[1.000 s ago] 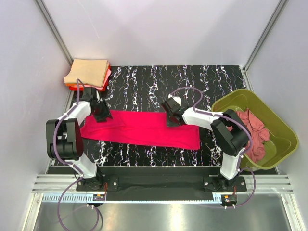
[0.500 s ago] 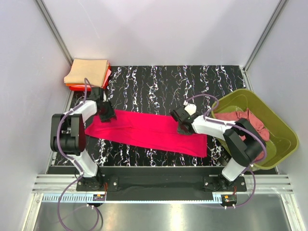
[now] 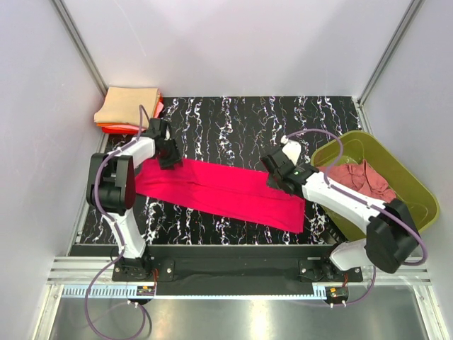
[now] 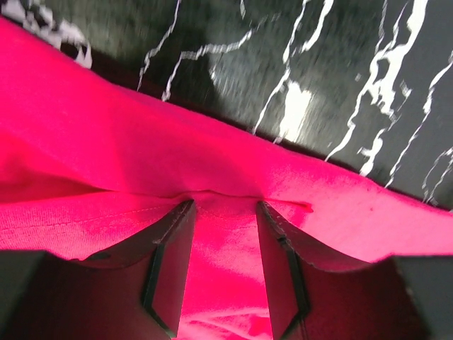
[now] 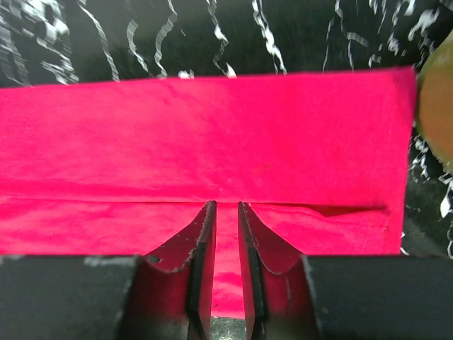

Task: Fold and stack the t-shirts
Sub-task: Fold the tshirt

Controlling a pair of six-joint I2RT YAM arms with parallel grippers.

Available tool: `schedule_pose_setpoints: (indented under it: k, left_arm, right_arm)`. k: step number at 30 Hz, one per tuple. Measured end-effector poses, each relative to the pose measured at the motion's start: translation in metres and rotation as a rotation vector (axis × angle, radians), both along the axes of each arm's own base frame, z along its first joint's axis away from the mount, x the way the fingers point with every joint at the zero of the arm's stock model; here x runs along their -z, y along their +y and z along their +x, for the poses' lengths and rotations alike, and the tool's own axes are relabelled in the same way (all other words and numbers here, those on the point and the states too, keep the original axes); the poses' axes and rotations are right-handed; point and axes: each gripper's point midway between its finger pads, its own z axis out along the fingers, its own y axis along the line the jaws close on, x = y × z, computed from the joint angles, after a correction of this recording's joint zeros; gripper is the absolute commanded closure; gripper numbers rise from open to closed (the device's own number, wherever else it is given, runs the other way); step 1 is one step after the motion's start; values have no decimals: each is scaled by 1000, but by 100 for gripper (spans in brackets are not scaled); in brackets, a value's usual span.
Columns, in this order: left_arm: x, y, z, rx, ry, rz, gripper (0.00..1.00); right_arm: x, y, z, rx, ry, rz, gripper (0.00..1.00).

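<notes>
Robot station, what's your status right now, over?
Left gripper: jaws part open on crimson shirt, far edge. Right gripper: jaws part open above shirt's right end. Shirt lies as long strip. Nothing on it; olive tub near right end.

Top camera: high, behind arm bases (image 3: 138,268), looking down on whole table (image 3: 241,120); bases at 6 o'clock, back wall (image 3: 233,42) at 12. Left wrist camera: very near, looking past left fingers (image 4: 170,269) at shirt (image 4: 212,156), its 10 o'clock end. Right wrist camera: farther off, past right fingers (image 5: 198,269), 3 o'clock end. All share shirt, table.
</notes>
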Motion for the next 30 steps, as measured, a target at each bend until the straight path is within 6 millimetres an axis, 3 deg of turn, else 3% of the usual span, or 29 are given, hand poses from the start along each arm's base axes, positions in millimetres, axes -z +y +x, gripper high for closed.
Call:
schedule_pose_setpoints:
  k: [6,11,17,23,30]
  left_arm:
    - [-1,-6,16,-4,-16,-4,53]
    - [-5,-25,47,27,-52,-29,53]
    - [-10,-62,93,62,-116,-108,53]
    - [-10,-114,129,120,-165,-205,53]
    - [-15,-166,182,142,-266,-408,52]
  right_arm:
    - [-34,-1,8,3,-88,21,73]
    - [-58,1,15,-4,-140,38,73]
    - [-68,3,20,-11,-164,44,73]
    - [-75,7,26,-24,-203,53,73]
    - [-72,16,43,-49,-210,12,73]
